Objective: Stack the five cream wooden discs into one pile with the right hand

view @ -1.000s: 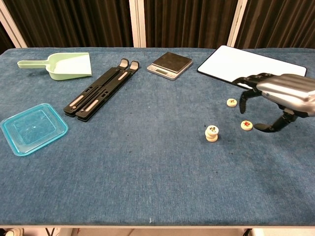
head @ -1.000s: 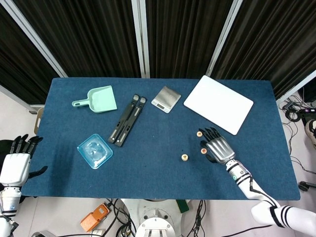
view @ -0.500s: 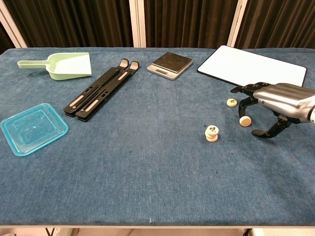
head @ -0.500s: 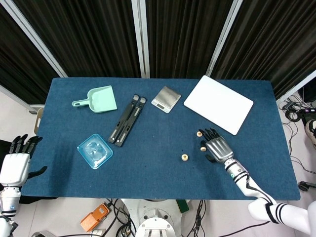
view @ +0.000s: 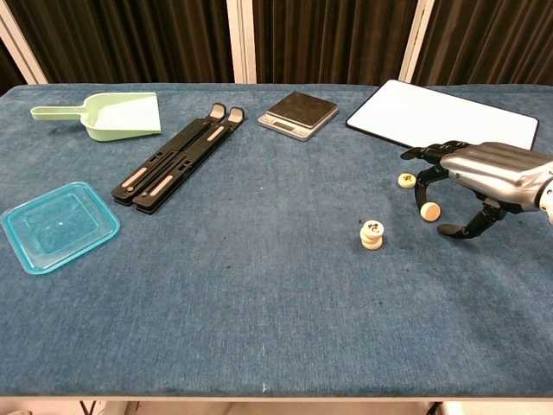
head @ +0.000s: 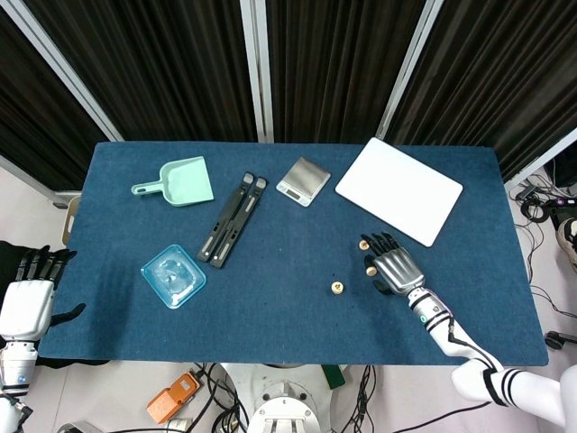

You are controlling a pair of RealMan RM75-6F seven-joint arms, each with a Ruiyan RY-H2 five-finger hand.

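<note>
Right hand [view: 471, 177] is down at the cloth with a cream disc [view: 429, 211] pinched on edge at its fingertips, thumb hanging apart below. From the chest view it cannot be told which fingers carry it. The pile [view: 371, 234] sits at eight o'clock from that hand, near but apart, and looks like two or more discs deep. A loose disc [view: 405, 180] lies flat at ten o'clock of the hand, just beside the fingertips. This looks like work at cloth level: one disc held on edge, not yet heading for the pile. Next move calls for levelling the disc and setting it flat on the cloth without nudging the pile. Left hand [head: 27, 305] idles off the table edge, fingers spread, holding nothing.
</note>
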